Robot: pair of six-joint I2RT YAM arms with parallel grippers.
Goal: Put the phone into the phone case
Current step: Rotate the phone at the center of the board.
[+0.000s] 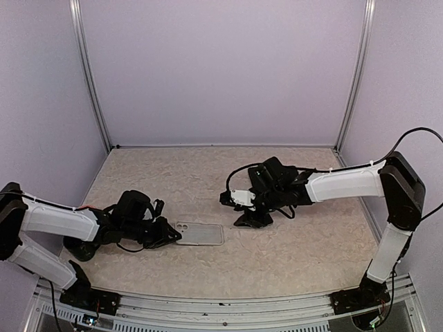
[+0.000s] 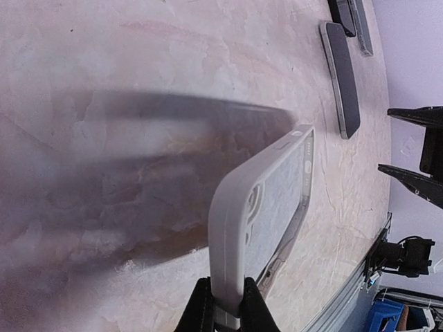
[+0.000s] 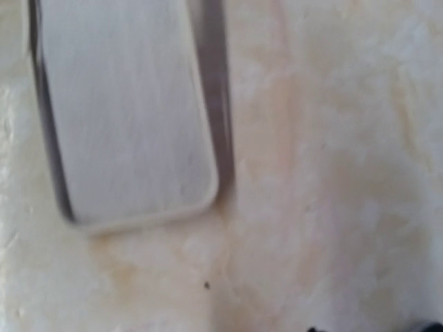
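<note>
The translucent white phone case (image 1: 201, 234) lies at the front left of the table, open side up. My left gripper (image 1: 172, 236) is shut on its near end, and in the left wrist view both fingers pinch the case (image 2: 266, 200) at the gripper (image 2: 227, 304). The dark phone (image 2: 342, 79) lies flat beyond the case. My right gripper (image 1: 248, 216) hovers low over it. In the blurred right wrist view the case (image 3: 124, 111) looks pale with a dark side edge. There, the right gripper (image 3: 370, 328) shows only two fingertips at the bottom edge, apart, with nothing between them.
The beige marbled table (image 1: 297, 242) is closed in by lavender walls at the back and both sides. A metal rail (image 1: 228, 304) runs along the near edge, with the arm bases on it.
</note>
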